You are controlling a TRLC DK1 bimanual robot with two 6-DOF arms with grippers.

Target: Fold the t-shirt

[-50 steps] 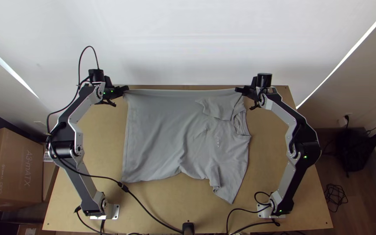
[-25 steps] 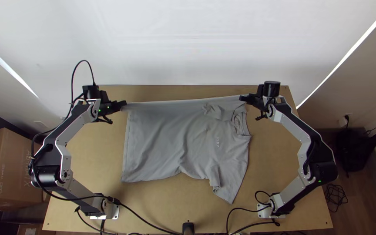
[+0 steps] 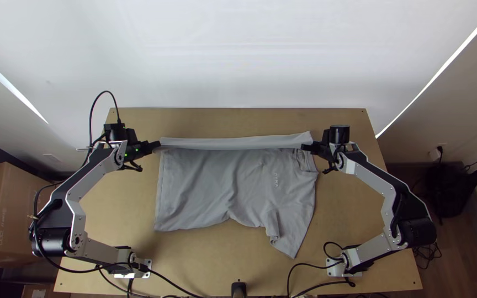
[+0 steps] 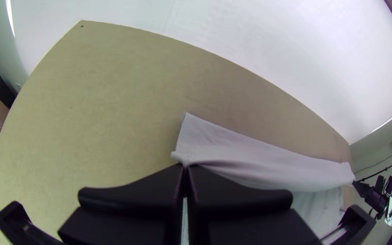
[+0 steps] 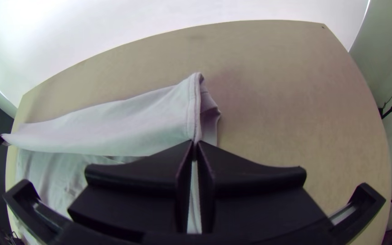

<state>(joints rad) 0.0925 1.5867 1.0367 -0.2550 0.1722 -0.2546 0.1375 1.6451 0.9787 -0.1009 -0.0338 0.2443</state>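
Prob. 1st long fold: grey t-shirt point(image 3: 211, 187) mid counter point(image 3: 120, 207), far-side strip point(image 3: 230, 143) turned over, w/ L fingers point(image 4: 132, 195) pinching one end & R fingers point(image 5: 132, 177) the other. Next: draw strip twd counter's near edge, lower evenly, then let go.

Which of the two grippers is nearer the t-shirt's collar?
The right gripper: it pinches the t-shirt close to the collar, while the left gripper pinches it near the hem end.
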